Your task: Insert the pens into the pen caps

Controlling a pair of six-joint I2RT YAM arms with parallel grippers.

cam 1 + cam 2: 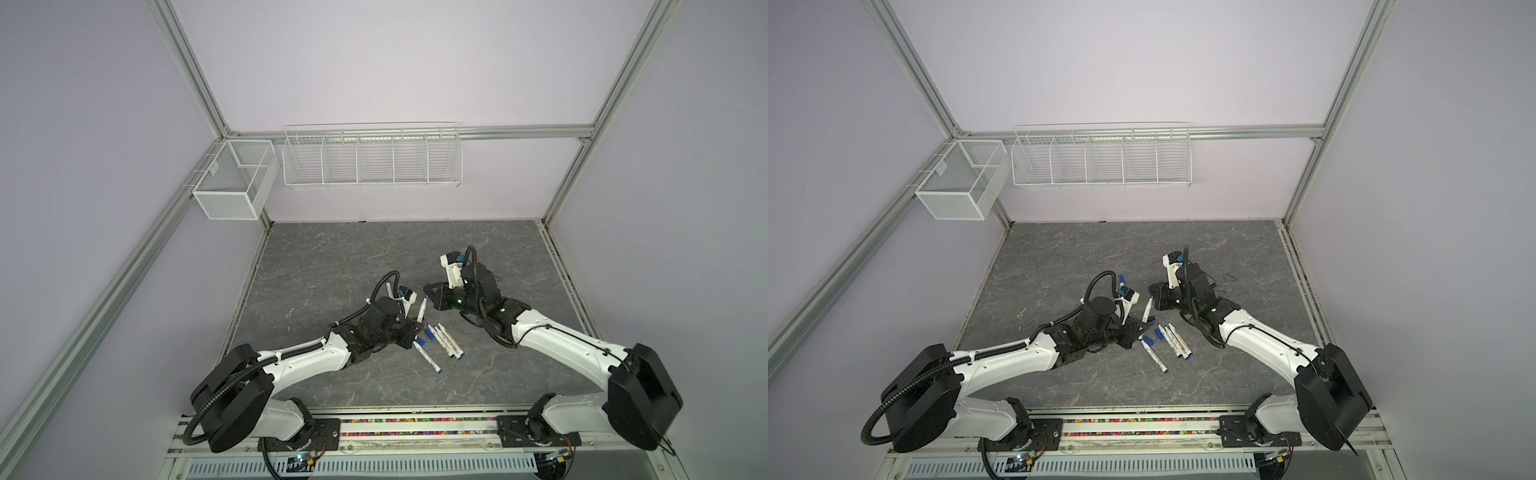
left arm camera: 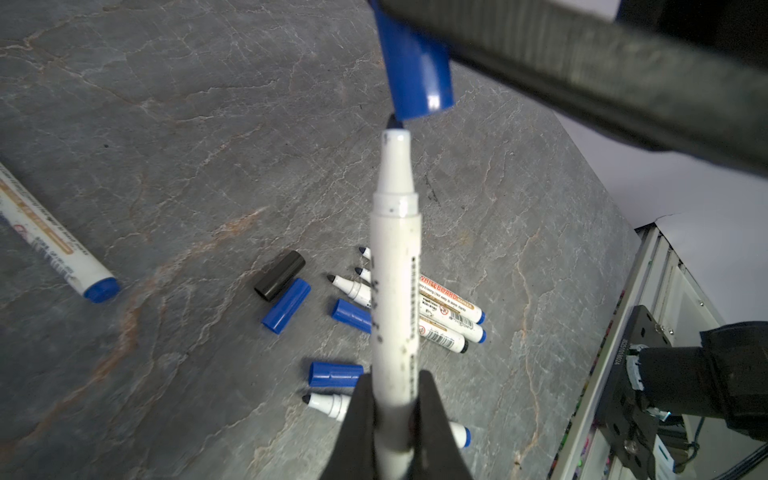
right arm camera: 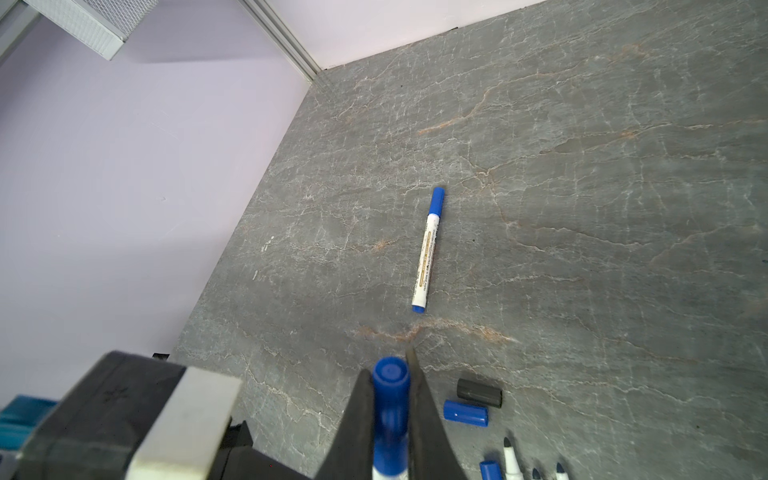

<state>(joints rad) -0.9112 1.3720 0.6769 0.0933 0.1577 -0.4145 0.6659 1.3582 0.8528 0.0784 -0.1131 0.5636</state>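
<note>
Pen [image 2: 395, 291], judged light, stiff and slick, is clamped well back on the barrel by the left gripper [image 2: 395, 380]. Its nib is held at the mouth of the blue cap [image 2: 417, 75], pinched in the right gripper [image 3: 389, 365], above the table [image 2: 166, 124].

In the left wrist view the held pen [image 2: 395, 291] was hidden at its rear inside the left hand [image 2: 397, 378], and the blue cap [image 2: 415, 79] and 1 lying pen [image 2: 45, 239] were cut by the picture's edges.
</note>
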